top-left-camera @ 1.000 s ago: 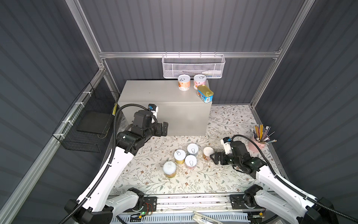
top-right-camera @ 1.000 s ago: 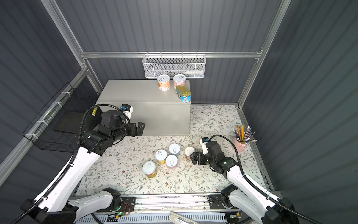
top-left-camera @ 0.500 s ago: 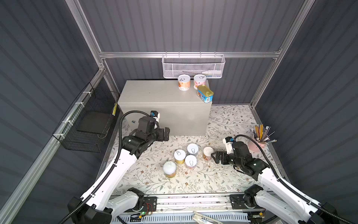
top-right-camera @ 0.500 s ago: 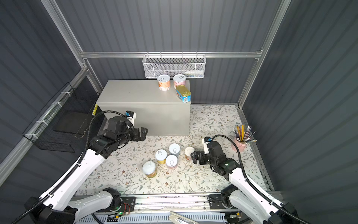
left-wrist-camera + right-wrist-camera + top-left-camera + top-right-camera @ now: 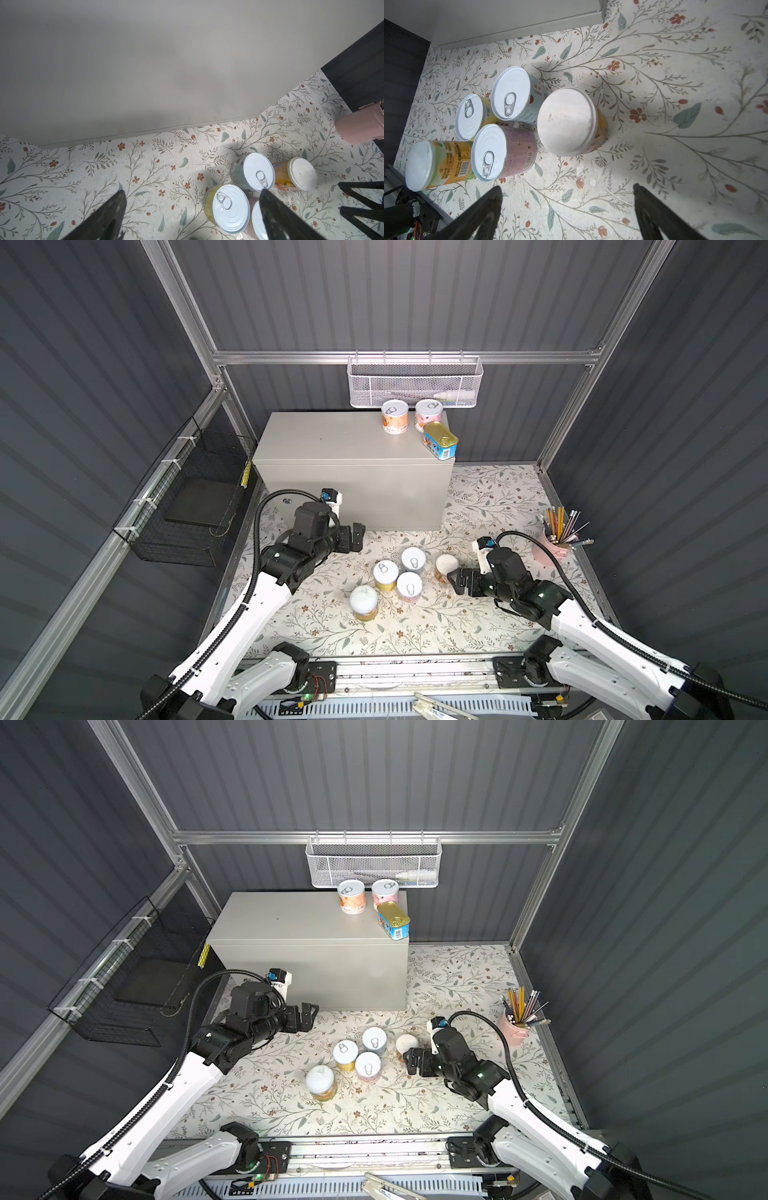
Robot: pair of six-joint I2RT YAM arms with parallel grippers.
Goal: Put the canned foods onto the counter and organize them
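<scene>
- Over the last second my left claw (image 5: pixel 353 537) has come down from the front face of the large beige-grey metal box counter (image 5: pixel 332 439) toward the floral mat (image 5: pixel 478 497). My right claw (image 5: pixel 459 580) has barely shifted.
- Both claws are spread wide and hold nothing.
- In the right wrist view the tall orange can with a white plastic lid (image 5: pixel 444 162) and the pink pull-tab can (image 5: pixel 508 149) show barcodes and Chinese print. I cannot read a brand.
- The squat white-lidded orange can (image 5: pixel 566 122) stands just ahead of my right claw, centred between its fingers and untouched.
- The pale blue pull-tab can (image 5: pixel 413 560) and the yellow pull-tab can (image 5: pixel 385 574) stand on the mat, near my left claw and to its right.
- On the counter's right end stand an orange-labelled can (image 5: pixel 395 416), a second pink can (image 5: pixel 429 414) and a gold-topped blue rectangular tin (image 5: pixel 439 440).
</scene>
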